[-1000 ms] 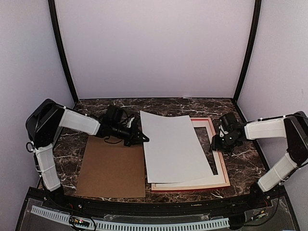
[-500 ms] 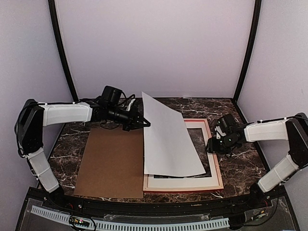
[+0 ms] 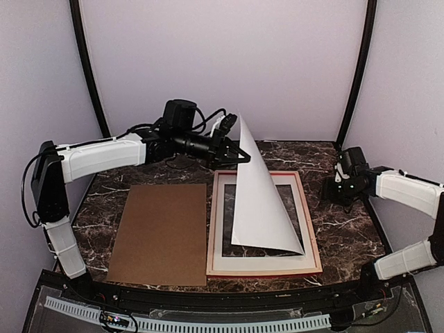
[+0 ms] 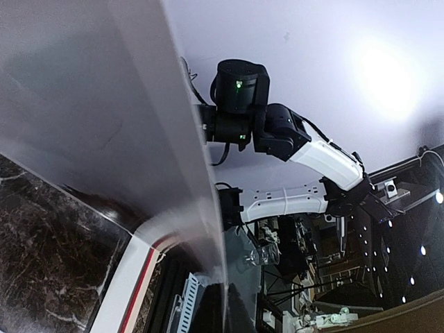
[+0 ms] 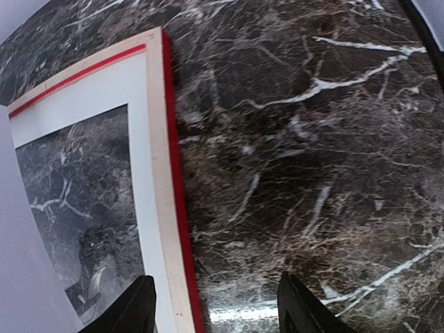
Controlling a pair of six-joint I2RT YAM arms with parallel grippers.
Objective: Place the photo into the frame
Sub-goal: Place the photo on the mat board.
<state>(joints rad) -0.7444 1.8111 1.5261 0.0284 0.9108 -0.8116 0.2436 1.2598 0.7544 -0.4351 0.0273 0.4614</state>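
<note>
Left gripper [image 3: 234,144]: clamped tight on the upper corner of the photo [image 3: 260,201], raised above the far end of the frame [image 3: 263,273].
Photo: white back showing, it stood steeply tilted — its lower edge was down on the white mat [image 3: 263,262] inside the frame.
Frame: lay flat on the marble table [image 3: 347,236], pale side up, red along its rim.
Right gripper [image 5: 218,305]: fingers apart, nothing between them — it hovered over bare marble just right of the frame.
Brown backing board [image 3: 161,232]: flat, just left of the frame.
</note>
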